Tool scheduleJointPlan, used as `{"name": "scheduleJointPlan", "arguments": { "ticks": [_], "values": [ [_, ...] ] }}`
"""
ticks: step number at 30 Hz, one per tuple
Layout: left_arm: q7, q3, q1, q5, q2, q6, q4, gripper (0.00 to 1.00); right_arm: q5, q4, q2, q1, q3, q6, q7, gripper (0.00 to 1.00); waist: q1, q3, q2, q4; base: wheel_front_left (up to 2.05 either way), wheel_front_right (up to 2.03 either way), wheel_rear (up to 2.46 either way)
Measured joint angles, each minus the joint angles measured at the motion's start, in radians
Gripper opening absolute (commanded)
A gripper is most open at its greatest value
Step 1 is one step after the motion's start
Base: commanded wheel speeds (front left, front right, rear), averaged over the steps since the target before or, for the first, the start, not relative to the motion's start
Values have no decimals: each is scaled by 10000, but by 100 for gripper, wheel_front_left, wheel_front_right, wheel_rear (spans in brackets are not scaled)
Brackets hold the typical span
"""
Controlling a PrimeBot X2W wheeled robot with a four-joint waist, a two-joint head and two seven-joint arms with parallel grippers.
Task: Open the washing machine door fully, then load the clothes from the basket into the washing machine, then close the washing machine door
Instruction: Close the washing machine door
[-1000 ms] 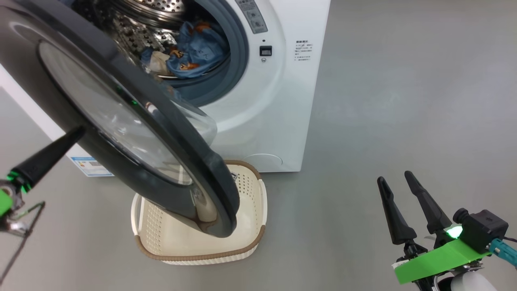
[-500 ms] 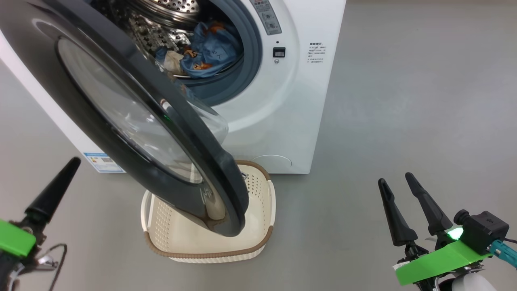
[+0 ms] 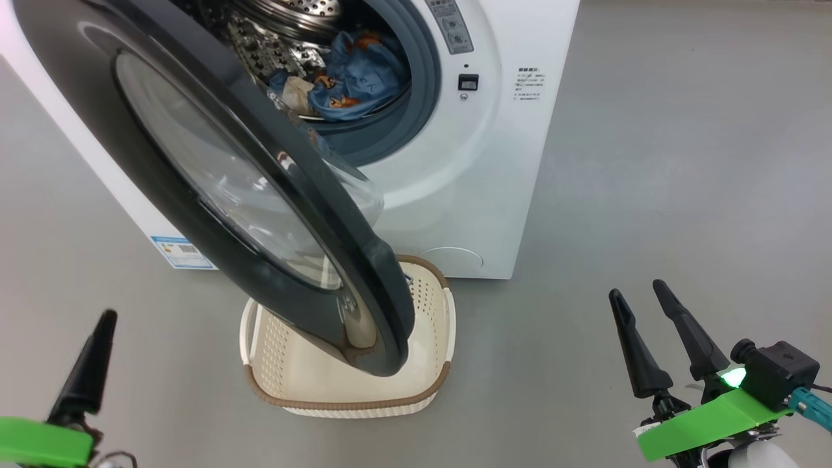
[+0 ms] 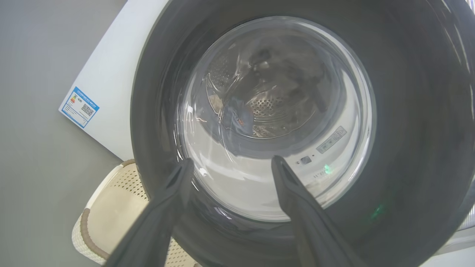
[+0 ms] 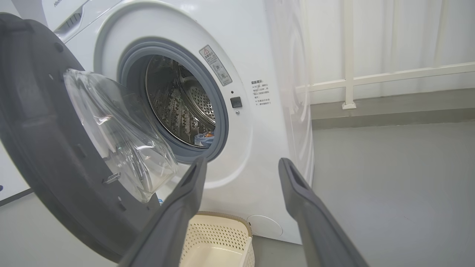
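Inside the washing machine [image 3: 455,195] lie the clothes [image 3: 354,78]; left gripper [image 4: 230,165] and right gripper [image 3: 637,290] gape, holding nothing.

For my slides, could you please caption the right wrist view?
Open right gripper faces the washing machine, door partly open, cream basket in front.

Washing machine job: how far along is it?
Done: the clothes lie in the drum, and the basket looks empty. In hand: nothing; left claw and right claw are open, holding nothing. Left: the washing machine door stands part open and needs shutting.
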State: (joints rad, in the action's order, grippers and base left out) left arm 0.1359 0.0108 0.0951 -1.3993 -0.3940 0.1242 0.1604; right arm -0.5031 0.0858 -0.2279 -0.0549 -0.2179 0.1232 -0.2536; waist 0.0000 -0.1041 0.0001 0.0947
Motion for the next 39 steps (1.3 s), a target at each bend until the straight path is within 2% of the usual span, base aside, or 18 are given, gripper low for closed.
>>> {"name": "scheduleJointPlan", "arguments": {
  "ticks": [4, 11, 17, 20, 30, 34, 39],
  "values": [
    [-901, 499, -221, 462, -134, 0, 144, 100, 0, 4, -2, 1, -8, 0, 0, 100, 0, 15, -1, 51, 0, 0, 0],
    [-3219, 1762, -391, 1553, -541, 0, 627, 100, -2, 29, -13, 2, -35, 0, 0, 100, 1, 112, 0, 181, 0, 0, 0],
    [-3839, 2357, -389, 3016, -656, 13, 1262, 100, -2, 42, -13, 12, -52, 0, 0, 100, 0, 193, 0, 305, 0, 0, 0],
    [-3841, 1768, -386, 4320, -395, 15, 1289, 100, -2, 42, -13, 13, -50, 0, 0, 100, 0, 183, 0, 373, 0, 0, 0],
    [-3910, 90, -882, 9028, 1012, 17, 897, 100, -2, 54, -15, 11, -79, 0, 0, 100, 1, 134, 0, 444, 0, 0, 0],
    [-3910, -430, -1182, 10128, 1599, 17, 738, 100, -4, 59, -21, 9, -98, 0, 0, 100, 0, 131, -1, 435, 0, 0, 0],
    [-3910, -594, -1452, 10671, 2021, 17, 742, 100, -6, 71, -25, 8, -105, 0, 0, 100, 0, 131, 0, 458, 0, 0, 0]
  ]
}}
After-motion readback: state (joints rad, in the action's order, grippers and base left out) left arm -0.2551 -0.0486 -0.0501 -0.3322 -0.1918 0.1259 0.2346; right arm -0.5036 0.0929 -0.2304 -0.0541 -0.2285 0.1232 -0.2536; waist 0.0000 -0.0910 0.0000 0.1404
